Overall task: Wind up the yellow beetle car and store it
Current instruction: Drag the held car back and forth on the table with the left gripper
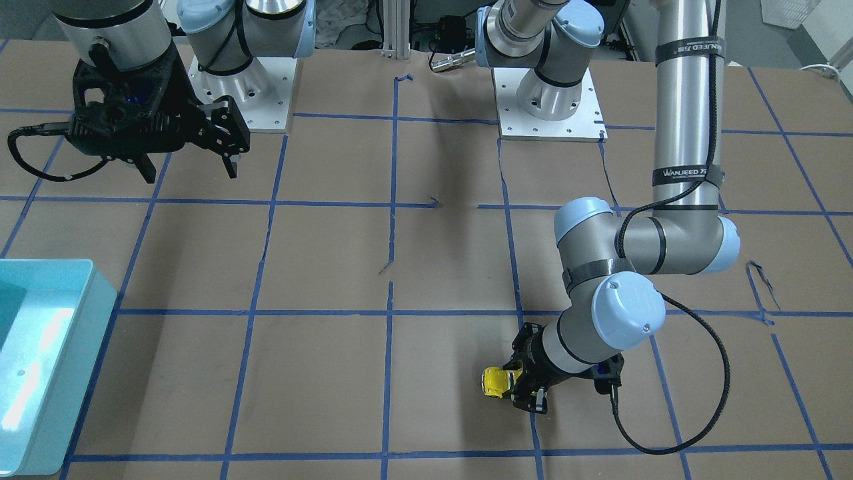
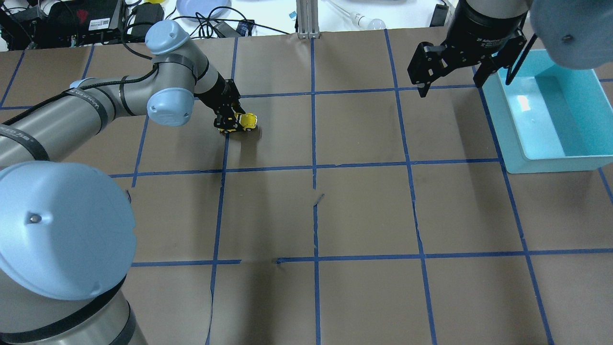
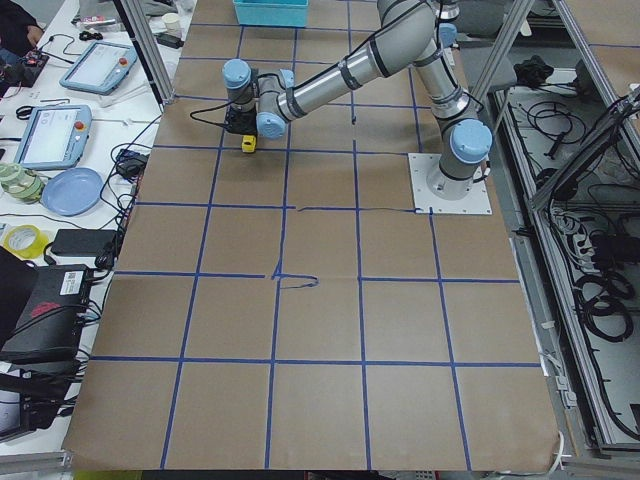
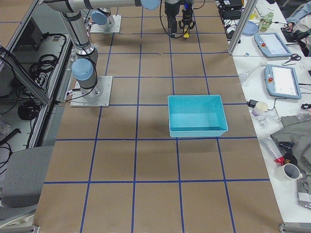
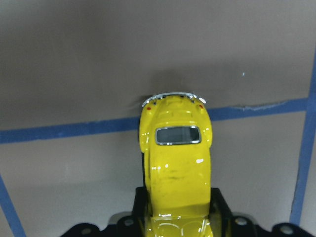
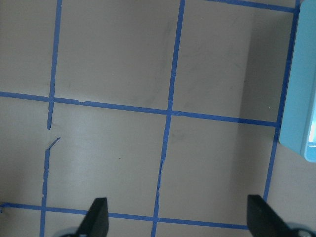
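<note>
The left gripper [image 1: 526, 385] is clamped on the yellow beetle car [image 1: 496, 382], held low at the front view's lower centre, probably so its wheels can drag on the table [image 1: 320, 260] for winding. The right gripper [image 2: 450, 85], fingers apart, hovers at the overhead view's upper right beside the teal bin [image 2: 536, 160], the likely storage spot.

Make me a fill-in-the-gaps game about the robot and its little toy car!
1. The left gripper holds a beetle car coloured ____.
2. The right gripper is ____, with nothing between its fingers.
3. The turquoise bin sits nearer the ____ gripper.
4. The tape lines forming the grid are ____.

Missing words: yellow, open, right, blue.
</note>
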